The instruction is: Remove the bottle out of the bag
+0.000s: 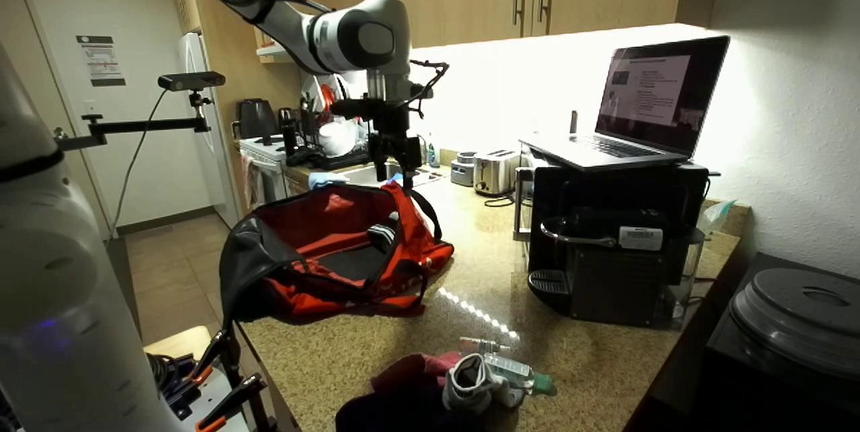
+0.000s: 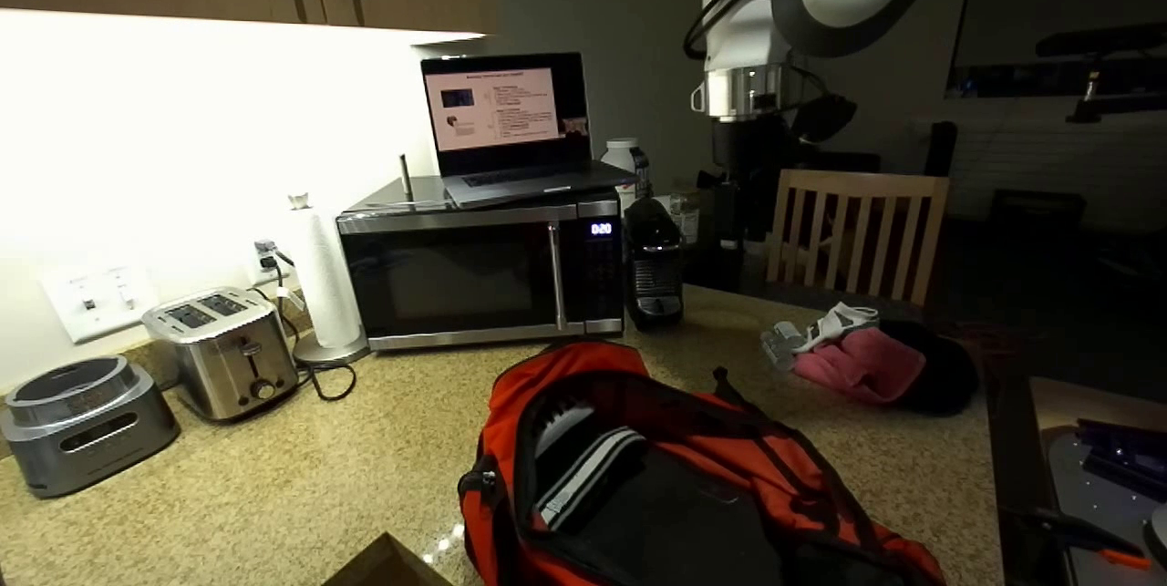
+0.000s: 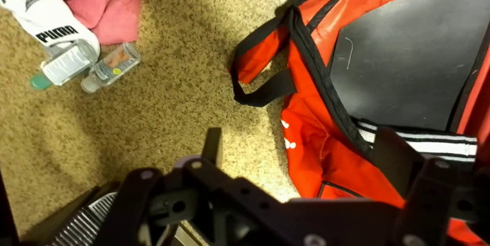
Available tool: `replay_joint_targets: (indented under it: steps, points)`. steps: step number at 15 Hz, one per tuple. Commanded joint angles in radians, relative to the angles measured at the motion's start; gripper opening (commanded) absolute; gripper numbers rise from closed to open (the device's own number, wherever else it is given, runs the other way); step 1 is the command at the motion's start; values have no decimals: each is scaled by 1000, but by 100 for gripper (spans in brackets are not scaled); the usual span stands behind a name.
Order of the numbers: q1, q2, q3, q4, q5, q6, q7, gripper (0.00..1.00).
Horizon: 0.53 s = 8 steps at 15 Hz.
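Speckled kitchen countertop (image 1: pixel 484 250) is carrying one red duffel bag (image 1: pixel 418 240), two clear bottles (image 3: pixel 69 63), one toaster (image 2: pixel 242 372), one microwave (image 2: pixel 456 281). Gripper (image 3: pixel 299 140) is hanging above, fingers (image 3: pixel 213 146) spread apart.

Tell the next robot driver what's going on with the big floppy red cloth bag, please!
Gripper: open, holding nothing.
Large floppy red fabric bag with black trim: open on the speckled tan counter, black-and-white striped item inside.
Clear plastic green-capped bottle and clear plastic pale-capped bottle: lying outside it, on the counter.
Done: no bottle seen inside.
Left: perhaps just check around the striped item.
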Motion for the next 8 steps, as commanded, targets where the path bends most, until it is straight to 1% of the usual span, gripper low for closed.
replay_joint_targets:
  steps: [1, 3, 8]
  points:
    - [3, 29, -3, 41, 23, -2, -156, 100]
    - [1, 25, -3, 47, 12, 3, -201, 100]
    - [-2, 13, -6, 47, 13, 22, -232, 100]
